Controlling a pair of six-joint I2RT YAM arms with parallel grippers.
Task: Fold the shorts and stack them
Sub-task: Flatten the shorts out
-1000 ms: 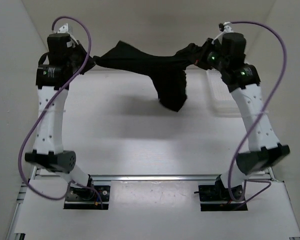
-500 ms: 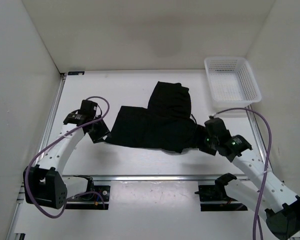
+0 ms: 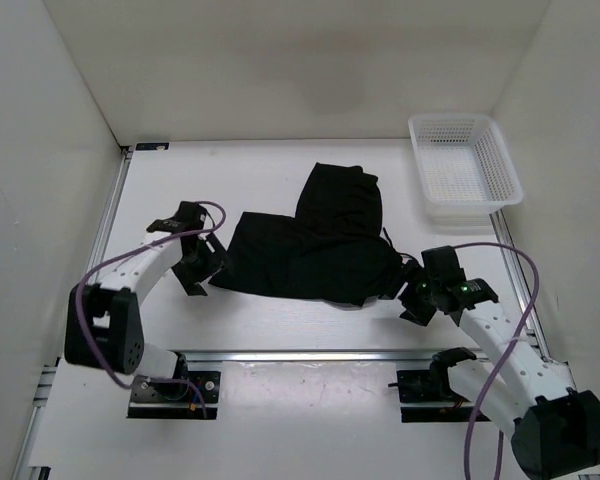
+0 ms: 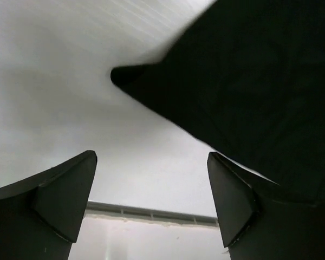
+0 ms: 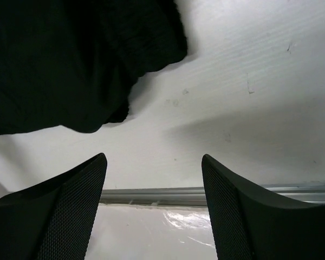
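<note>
shorts (image 3: 310, 250) spread between left claw (image 3: 207, 271) and right claw (image 3: 408, 297), both open, empty.

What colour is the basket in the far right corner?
White mesh basket; clearest in the top external view.

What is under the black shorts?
The shorts lie on the white table, which shows around them. Anything beneath the fabric is covered and cannot be seen.

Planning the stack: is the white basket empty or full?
Empty: only bare mesh shows inside the basket; the shorts lie outside, on the table.
</note>
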